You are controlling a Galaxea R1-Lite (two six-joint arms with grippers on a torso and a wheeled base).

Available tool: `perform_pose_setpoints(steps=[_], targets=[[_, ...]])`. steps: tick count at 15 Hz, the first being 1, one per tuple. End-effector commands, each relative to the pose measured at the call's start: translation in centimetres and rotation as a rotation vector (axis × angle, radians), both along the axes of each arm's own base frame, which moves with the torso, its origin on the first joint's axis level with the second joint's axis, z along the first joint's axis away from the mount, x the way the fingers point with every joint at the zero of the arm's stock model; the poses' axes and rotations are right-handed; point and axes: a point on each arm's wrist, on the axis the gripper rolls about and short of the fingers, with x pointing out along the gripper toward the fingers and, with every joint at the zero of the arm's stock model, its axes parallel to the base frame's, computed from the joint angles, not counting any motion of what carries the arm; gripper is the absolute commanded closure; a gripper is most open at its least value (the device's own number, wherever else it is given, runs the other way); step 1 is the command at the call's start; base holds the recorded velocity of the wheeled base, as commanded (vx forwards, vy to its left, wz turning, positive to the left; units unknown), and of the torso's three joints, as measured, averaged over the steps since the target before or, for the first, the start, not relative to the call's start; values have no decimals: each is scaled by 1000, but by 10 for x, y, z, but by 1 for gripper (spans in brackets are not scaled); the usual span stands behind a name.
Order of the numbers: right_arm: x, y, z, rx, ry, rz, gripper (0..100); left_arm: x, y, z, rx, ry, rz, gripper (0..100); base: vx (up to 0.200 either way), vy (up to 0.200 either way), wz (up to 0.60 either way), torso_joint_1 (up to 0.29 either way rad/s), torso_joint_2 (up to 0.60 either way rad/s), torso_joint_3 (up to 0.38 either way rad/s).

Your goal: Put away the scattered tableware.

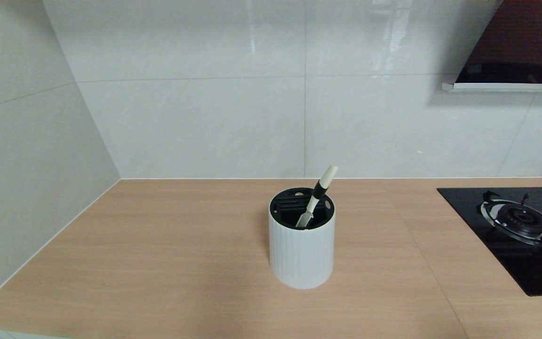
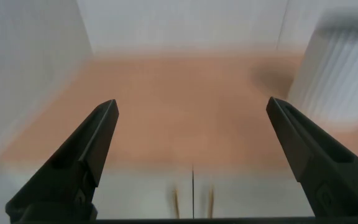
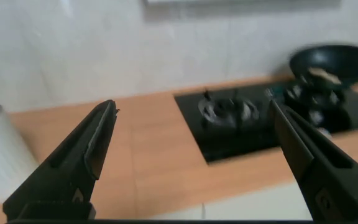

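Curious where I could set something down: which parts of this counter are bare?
Bare countertop lies between the left wall and the white utensil holder, and between the holder and the gas hob. The hob end is crowded: burners, a dark pan.

Left gripper (image 2: 191,106), right gripper (image 3: 193,106): matte black throughout; two long wedge-shaped fingers (image 2: 79,162) apiece, tapering to blunt tips; small round recess near one finger's base.

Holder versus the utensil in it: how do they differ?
The holder is a wide, ribbed white cylinder standing upright; the utensil is thin, cream with a black band, and leans right. The holder rests on the countertop; the utensil sits inside it. Both are mostly pale.
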Motion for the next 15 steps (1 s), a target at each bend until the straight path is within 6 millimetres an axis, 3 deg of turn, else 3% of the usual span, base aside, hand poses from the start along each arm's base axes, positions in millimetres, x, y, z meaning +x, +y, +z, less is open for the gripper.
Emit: perform_pose_setpoints(steps=[1, 4, 8, 11, 12, 14, 15], targets=[[12, 0, -28, -7, 45, -7, 0, -1, 0, 0, -15, -20, 1, 0, 0, 0, 0, 0, 0, 0], [30, 0, -63, -76, 92, 3, 0, -1, 0, -1, 9, -18, -2, 0, 0, 0, 0, 0, 0, 0], [31, 1, -63, -67, 94, 46, 0, -1, 0, 0, -8, -20, -2, 0, 0, 0, 0, 0, 0, 0], [31, 9, -64, -105, 89, 389, 0, -1, 0, 0, -8, -20, -2, 0, 0, 0, 0, 0, 0, 0], [33, 9, -64, -96, 129, 381, 0, -1, 0, -1, -8, -18, -2, 0, 0, 0, 0, 0, 0, 0], [33, 5, -64, -39, 128, 203, 0, -1, 0, -1, -8, -18, -2, 0, 0, 0, 0, 0, 0, 0], [31, 5, -67, -13, 113, 234, 0, -1, 0, -1, -8, -18, -2, 0, 0, 0, 0, 0, 0, 0]])
